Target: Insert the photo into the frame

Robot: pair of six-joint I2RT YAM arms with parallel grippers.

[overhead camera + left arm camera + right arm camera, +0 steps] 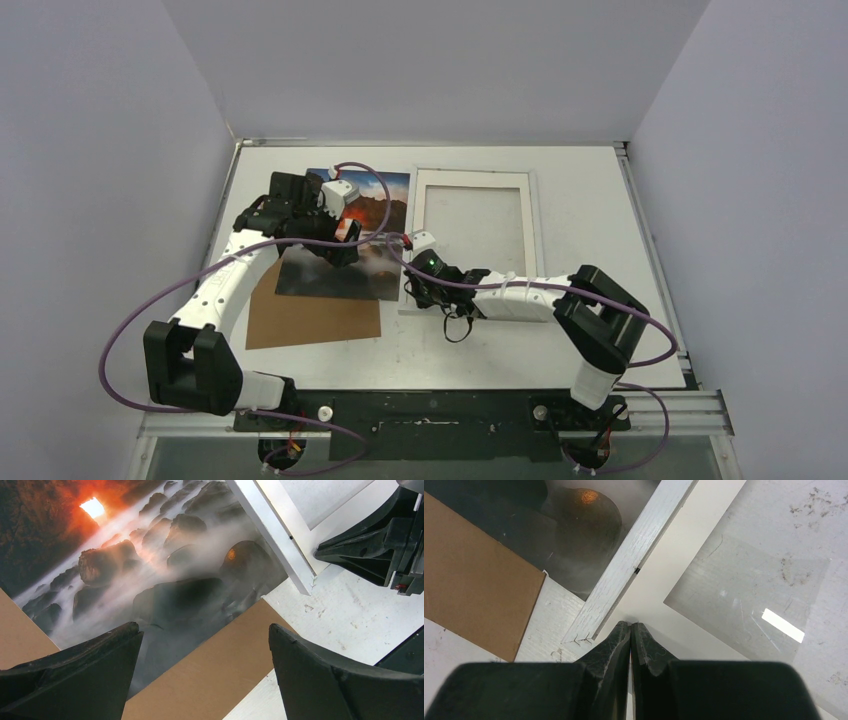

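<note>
Right wrist view: how was the right claw (630,627)?

— Pinched fully closed with nothing between its fingers. Its tip was just beside the near left corner of the frame (624,570), over the pale border. Whether it touched, I couldn't tell.

— And the left claw (204,630)?

— Spread wide, gripping nothing, and hanging over the near edge of the photo (165,580).

— Where was the photo?

— It lay flat outside the frame, partly on the cardboard (210,675), with one corner right at the frame's left side. The rest of it was on the white table (350,620).
</note>
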